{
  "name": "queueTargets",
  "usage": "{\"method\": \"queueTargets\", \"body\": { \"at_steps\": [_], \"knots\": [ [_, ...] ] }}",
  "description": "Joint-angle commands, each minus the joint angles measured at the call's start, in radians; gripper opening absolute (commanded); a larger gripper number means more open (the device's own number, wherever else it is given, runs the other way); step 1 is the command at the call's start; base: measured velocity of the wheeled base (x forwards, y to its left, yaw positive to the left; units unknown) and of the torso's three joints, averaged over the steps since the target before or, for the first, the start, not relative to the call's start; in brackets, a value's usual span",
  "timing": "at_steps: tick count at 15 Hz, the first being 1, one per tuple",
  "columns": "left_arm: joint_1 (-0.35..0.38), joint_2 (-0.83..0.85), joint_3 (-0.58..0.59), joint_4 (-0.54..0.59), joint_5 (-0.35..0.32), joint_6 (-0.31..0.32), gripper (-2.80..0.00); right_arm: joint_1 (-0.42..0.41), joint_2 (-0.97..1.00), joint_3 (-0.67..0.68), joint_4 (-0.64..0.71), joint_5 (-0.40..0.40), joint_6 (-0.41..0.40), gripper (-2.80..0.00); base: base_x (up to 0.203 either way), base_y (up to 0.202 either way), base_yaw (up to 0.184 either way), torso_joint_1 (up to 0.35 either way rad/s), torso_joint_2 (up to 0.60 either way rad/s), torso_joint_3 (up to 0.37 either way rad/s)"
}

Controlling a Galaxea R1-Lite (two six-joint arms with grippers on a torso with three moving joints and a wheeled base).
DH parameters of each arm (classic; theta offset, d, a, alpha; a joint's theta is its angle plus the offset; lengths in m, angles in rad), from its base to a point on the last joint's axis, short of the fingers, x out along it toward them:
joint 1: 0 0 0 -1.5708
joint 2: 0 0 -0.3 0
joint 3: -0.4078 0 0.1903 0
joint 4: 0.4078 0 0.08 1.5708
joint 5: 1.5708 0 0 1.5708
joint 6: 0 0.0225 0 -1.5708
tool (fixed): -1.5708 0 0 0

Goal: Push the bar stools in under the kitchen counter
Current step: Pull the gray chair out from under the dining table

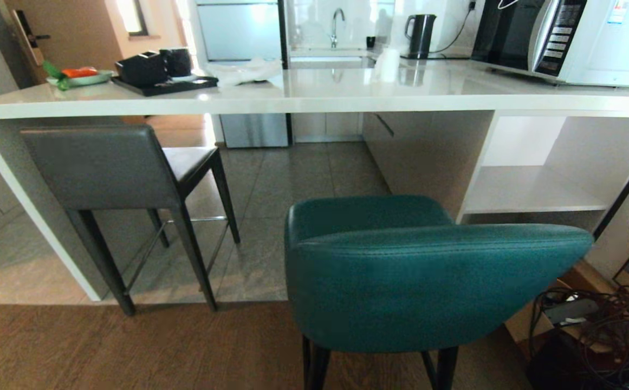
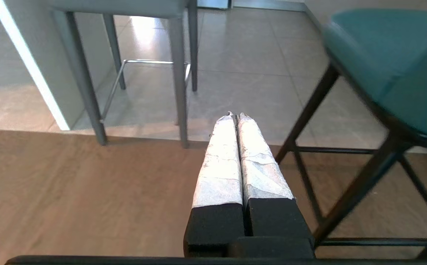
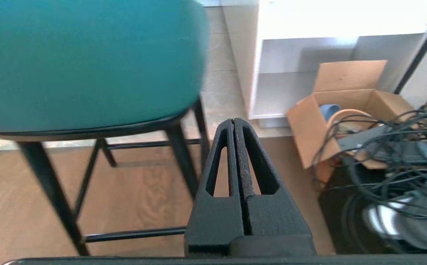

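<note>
The white kitchen counter point(image 1: 314, 100) spans the head view. The grey bar stool point(image 1: 103, 168) stands at the left with its seat partly under the slab and its back outside. The teal bar stool point(image 1: 422, 281) stands close in front of me, out from the counter, its back toward me. Neither arm shows in the head view. My left gripper point(image 2: 236, 117) is shut and empty, low over the wood floor, left of the teal stool point(image 2: 401, 66) and short of the grey stool's legs point(image 2: 176, 84). My right gripper point(image 3: 234, 121) is shut and empty, right of the teal stool point(image 3: 84, 62).
The counter's white panel leg point(image 1: 32, 216) stands left of the grey stool, and open white shelf cubbies point(image 1: 536, 184) sit at the right. A cardboard box point(image 3: 342, 106) and a tangle of cables point(image 1: 601, 325) lie on the floor at the right. A microwave point(image 1: 569, 38), kettle point(image 1: 420, 35) and tray point(image 1: 162, 84) are on the counter.
</note>
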Motion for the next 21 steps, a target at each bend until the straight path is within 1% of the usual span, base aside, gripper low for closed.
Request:
{"method": "queueTargets", "body": {
  "at_steps": [1, 21],
  "knots": [
    [0.000, 0.000, 0.000, 0.000, 0.000, -0.001, -2.80, 0.000, 0.002, 0.000, 0.000, 0.000, 0.001, -2.80, 0.000, 0.199, -0.003, 0.001, 0.01, 0.002],
    [0.000, 0.001, 0.000, 0.000, 0.000, -0.001, -2.80, 0.001, 0.002, 0.000, 0.000, 0.000, 0.006, -2.80, 0.000, 0.198, -0.001, 0.003, 0.00, 0.002]
  ]
}}
